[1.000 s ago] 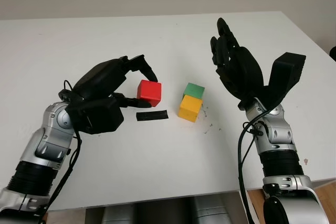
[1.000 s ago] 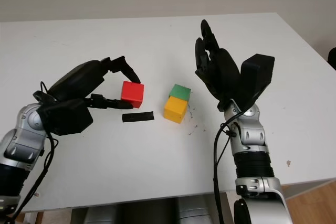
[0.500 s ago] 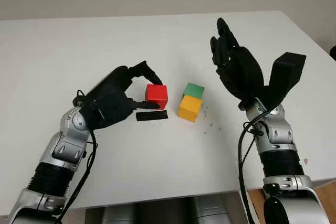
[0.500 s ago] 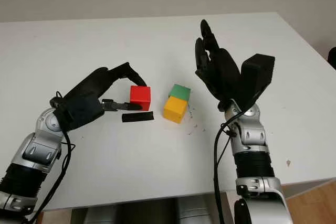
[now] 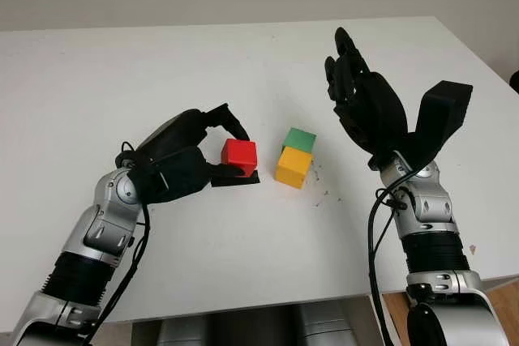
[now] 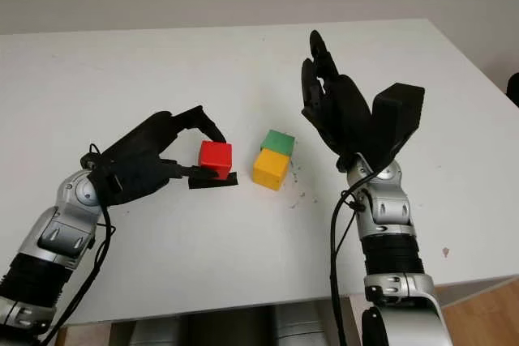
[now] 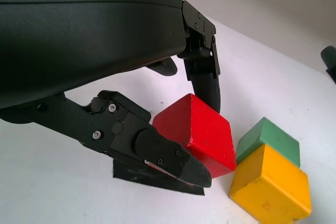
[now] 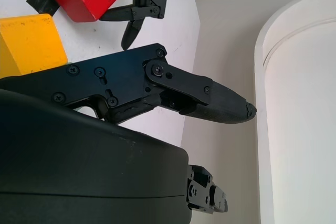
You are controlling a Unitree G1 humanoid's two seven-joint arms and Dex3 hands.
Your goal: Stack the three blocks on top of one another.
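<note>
The two eye views look forward and down from the head onto the white tabletop (image 5: 162,62), set slightly apart, and share the whole scene with both arms entering from the near edge. The left wrist view sits very close behind the left robot hand (image 7: 173,124), facing the red block (image 7: 202,132) and the green (image 7: 270,137) and yellow (image 7: 270,190) blocks. The right wrist view looks past the right robot hand (image 8: 157,87), sharing the red and yellow blocks.
</note>
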